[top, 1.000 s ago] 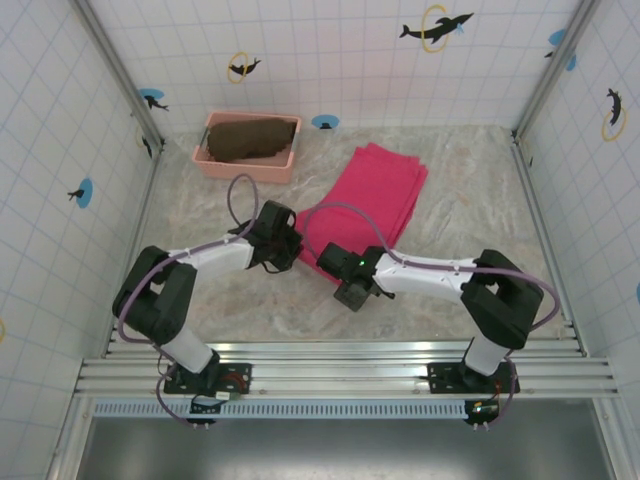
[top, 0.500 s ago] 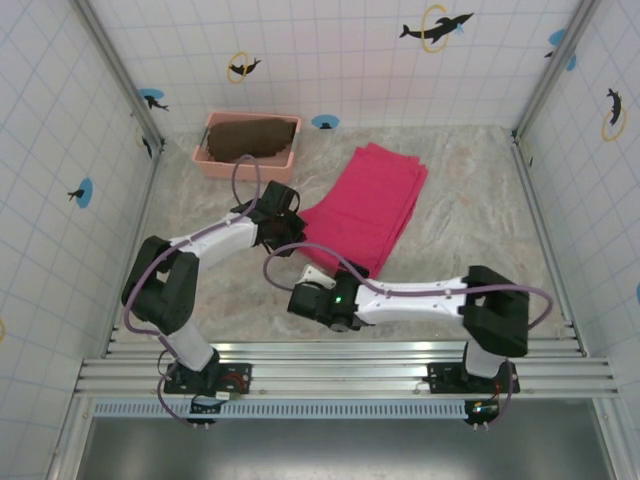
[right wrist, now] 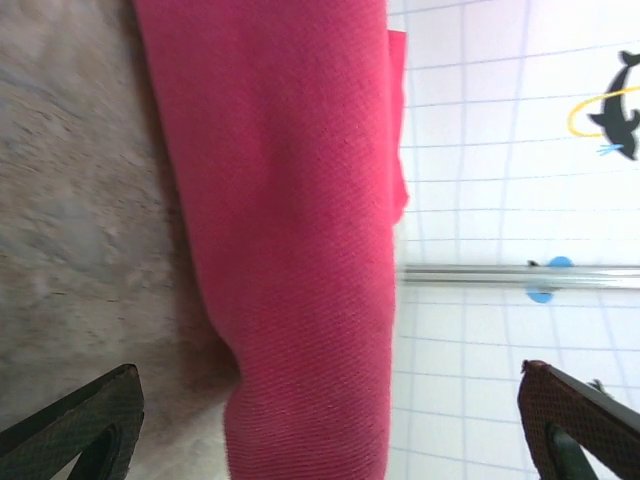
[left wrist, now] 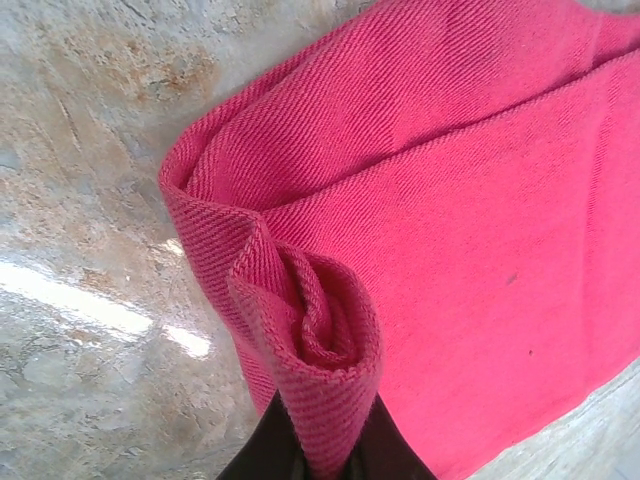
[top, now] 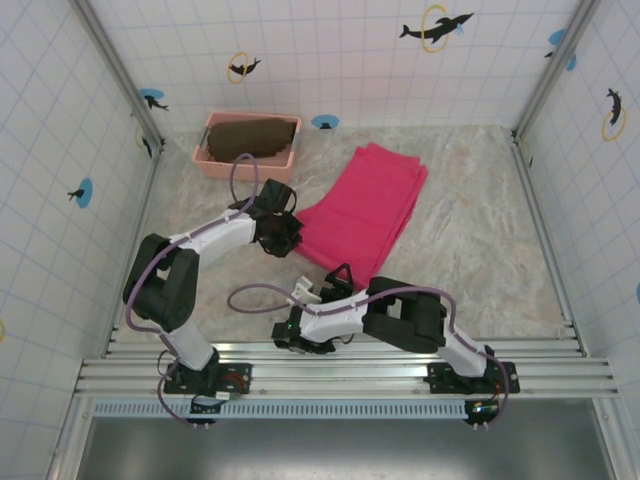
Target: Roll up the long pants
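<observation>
Marbled table point(top: 480, 200): long pants point(top: 370, 205) folded flat, corner pinched by left claw point(left wrist: 322, 452).

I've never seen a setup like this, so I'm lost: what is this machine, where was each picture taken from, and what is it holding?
These are two robot arms bolted to the near edge of a table. The wide picture looks down from above: the left arm reaches to the pink long pants, and the right arm is folded up near its base. A pink basket with a dark brown cloth sits at the far left. The other two pictures come from cameras on the wrists. In the left one, the left fingers pinch a curled corner of the pants. In the right one, the right fingers stand wide open, holding nothing.
</observation>
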### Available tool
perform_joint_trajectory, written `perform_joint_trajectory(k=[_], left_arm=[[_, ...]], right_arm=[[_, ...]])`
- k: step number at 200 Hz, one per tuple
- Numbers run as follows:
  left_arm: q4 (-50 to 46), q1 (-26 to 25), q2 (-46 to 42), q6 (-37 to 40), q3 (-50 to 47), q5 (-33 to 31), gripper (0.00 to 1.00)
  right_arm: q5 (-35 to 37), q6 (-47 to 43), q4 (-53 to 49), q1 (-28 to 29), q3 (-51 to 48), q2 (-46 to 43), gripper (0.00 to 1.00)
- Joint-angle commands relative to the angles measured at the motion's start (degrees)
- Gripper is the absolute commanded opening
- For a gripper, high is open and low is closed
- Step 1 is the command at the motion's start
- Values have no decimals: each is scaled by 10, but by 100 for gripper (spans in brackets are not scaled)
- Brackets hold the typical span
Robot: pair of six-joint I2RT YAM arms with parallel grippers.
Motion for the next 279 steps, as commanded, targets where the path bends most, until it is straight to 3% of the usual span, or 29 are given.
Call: perform_joint_trajectory(k=[1, 70, 97, 115, 147, 179, 188, 219, 236, 244, 250, 279], left_arm=[[-30, 7, 11, 19, 18, 2, 0], [-65, 32, 2, 42, 16, -1, 0], [-77, 39, 0, 51, 22, -1, 0], [-82, 40, 1, 53, 27, -3, 0], [-84, 40, 3, 53, 31, -1, 0], [-89, 40, -2, 55, 29, -4, 0], [-89, 39, -3, 56, 28, -6, 0], [-81, 40, -11, 81, 26, -4, 0], [-81, 41, -19, 120, 33, -13, 67], [-84, 40, -27, 132, 31, -23, 90], [-84, 40, -33, 139, 28, -28, 97], [-78, 44, -68, 167, 1, -50, 98]], right_arm=[[57, 104, -69, 0, 3, 22, 99], [60, 128, -34, -23, -19, 48, 100], [47, 87, 27, -33, -42, 39, 92], [48, 68, 44, -36, -42, 38, 78], [50, 31, 77, -42, -37, 39, 31], [50, 6, 97, -52, -29, 38, 29], [43, -9, 108, -56, -28, 38, 0], [-37, -129, 209, -67, -57, 1, 0], [-102, -197, 260, -71, -84, -38, 0], [-138, -219, 271, -76, -93, -55, 0], [-166, -235, 278, -80, -100, -69, 0], [-325, -310, 304, -107, -125, -129, 0]])
